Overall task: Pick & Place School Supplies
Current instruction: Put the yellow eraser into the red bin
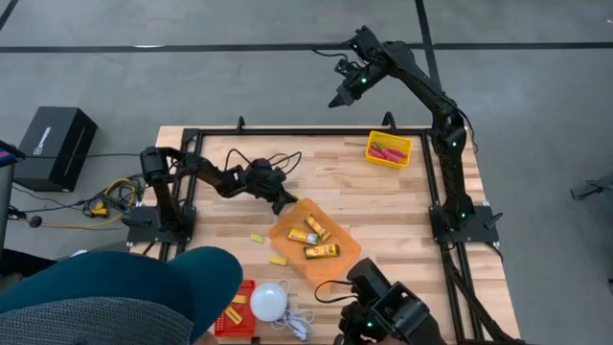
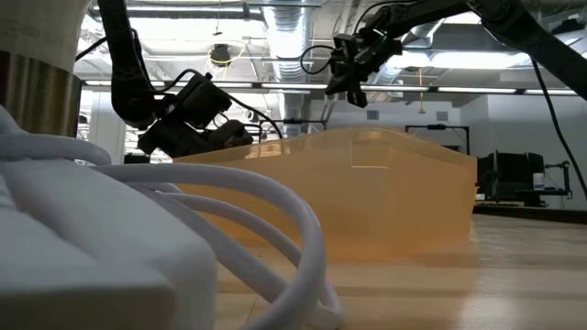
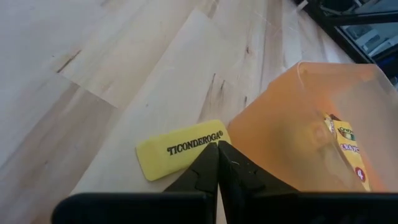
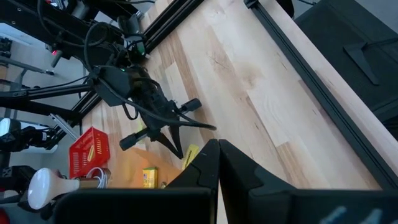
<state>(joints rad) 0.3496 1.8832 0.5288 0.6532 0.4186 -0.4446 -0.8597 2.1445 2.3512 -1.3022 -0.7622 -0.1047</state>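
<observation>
My left gripper (image 1: 285,203) (image 3: 217,145) is shut, low over the table at the far left corner of the orange translucent bin (image 1: 316,241) (image 3: 311,124). Right at its fingertips a yellow eraser (image 3: 177,151) printed TICONDEROGA lies flat on the wood, beside the bin's wall. The bin holds three orange-yellow packets (image 1: 311,237). Two more yellow erasers (image 1: 257,238) (image 1: 278,260) lie on the table left of the bin. Red-handled scissors (image 1: 386,151) lie in the yellow bin (image 1: 407,146) at the far right. My right gripper (image 1: 341,99) (image 4: 217,144) is shut, raised high beyond the table's far edge. My left gripper comes slanting down from the table's left, its shut fingertips (image 3: 210,155) at the eraser's end nearest the bin (image 3: 214,134). The fingers cover that spot, so I cannot tell whether they touch the eraser. The eraser lies flat on the table.
A red bin (image 1: 235,311) with yellow items and a white dome (image 1: 271,300) with its cord (image 2: 229,197) sit at the near edge. A person's teal cap (image 1: 124,287) covers the near left corner. A black frame (image 1: 287,131) rims the table. Bare wood lies between the two bins.
</observation>
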